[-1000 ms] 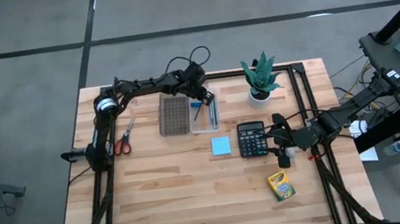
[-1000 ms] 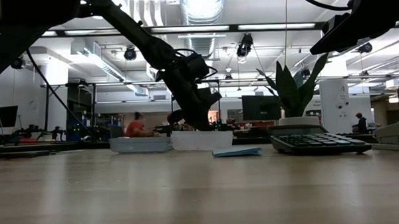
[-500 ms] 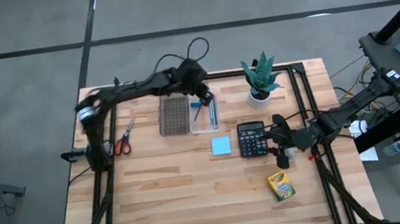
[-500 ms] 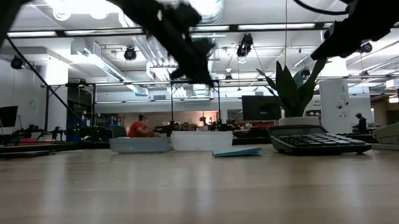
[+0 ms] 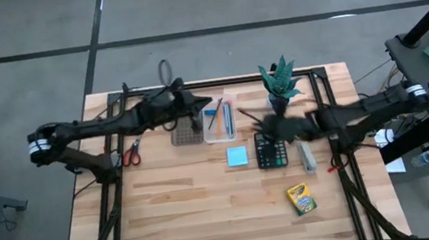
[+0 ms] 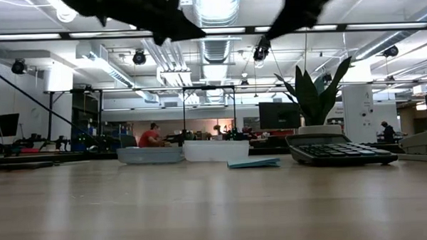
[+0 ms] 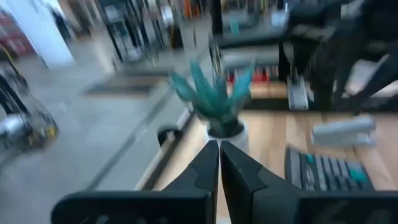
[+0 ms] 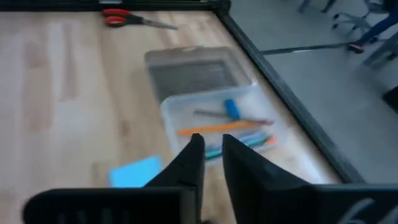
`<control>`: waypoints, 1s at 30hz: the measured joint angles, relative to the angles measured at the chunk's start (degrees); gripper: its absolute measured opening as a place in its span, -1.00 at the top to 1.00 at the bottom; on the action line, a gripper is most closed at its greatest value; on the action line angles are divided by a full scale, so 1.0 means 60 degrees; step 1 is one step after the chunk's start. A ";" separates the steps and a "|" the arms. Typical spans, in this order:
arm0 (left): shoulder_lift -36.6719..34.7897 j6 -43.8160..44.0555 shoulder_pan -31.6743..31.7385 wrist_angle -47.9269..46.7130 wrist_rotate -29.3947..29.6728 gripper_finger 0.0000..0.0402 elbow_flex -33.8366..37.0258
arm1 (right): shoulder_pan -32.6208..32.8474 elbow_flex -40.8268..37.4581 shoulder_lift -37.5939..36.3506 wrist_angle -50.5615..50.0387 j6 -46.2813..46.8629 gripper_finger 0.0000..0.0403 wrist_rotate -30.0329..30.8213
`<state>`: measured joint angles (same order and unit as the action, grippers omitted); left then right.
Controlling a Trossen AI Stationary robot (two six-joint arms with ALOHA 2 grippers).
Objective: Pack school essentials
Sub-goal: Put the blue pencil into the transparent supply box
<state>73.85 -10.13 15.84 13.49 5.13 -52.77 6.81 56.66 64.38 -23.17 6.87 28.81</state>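
A clear box (image 5: 219, 119) on the table holds thin pens and pencils, among them an orange one (image 8: 217, 129), and a blue eraser (image 8: 231, 109). The light-blue sticky pad (image 5: 237, 156), red-handled scissors (image 5: 130, 151) and yellow-green crayon box (image 5: 301, 199) lie flat on the wood. My left gripper (image 5: 209, 102) hangs shut and empty above the box's far left side. My right gripper (image 5: 247, 119) hovers high between the box and the calculator (image 5: 270, 150). Its fingers (image 8: 198, 155) are almost together, with nothing between them.
A dark tray (image 5: 186, 125) lies against the box's left side. A potted plant (image 5: 278, 83) stands at the far edge. A grey stapler-like thing (image 5: 307, 156) lies right of the calculator. Bare wood fills the near half of the table.
My left gripper has risen out of the clear box, drawn back toward the table's left and tipped up toward level. My right gripper has risen and swung from the calculator's right side toward the box; the grey thing now shows on the table where it stood.
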 joint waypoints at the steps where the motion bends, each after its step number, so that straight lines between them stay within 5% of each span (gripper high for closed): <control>1: -0.0229 -0.0045 0.0068 0.0590 -0.0004 1.00 0.0412 | -0.0354 0.0513 0.0357 -0.0214 -0.0323 0.85 -0.0231; 9: -0.1163 -0.0347 0.0190 0.3923 -0.0013 1.00 0.2959 | -0.3240 0.4672 0.3766 -0.2395 -0.1457 0.96 -0.3116; 18: -0.1820 -0.1403 0.0241 0.4530 -0.0003 1.00 0.3504 | -0.4541 0.7652 0.7078 -0.3639 -0.0959 0.96 -0.3401; 30: -0.1883 -0.1723 0.0262 0.4330 0.0707 1.00 0.3736 | -0.5183 0.9107 0.9923 -0.4905 -0.0589 0.96 -0.4297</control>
<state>62.55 -20.47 17.41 39.47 9.37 -30.35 -24.29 111.30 123.91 -52.60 3.34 3.03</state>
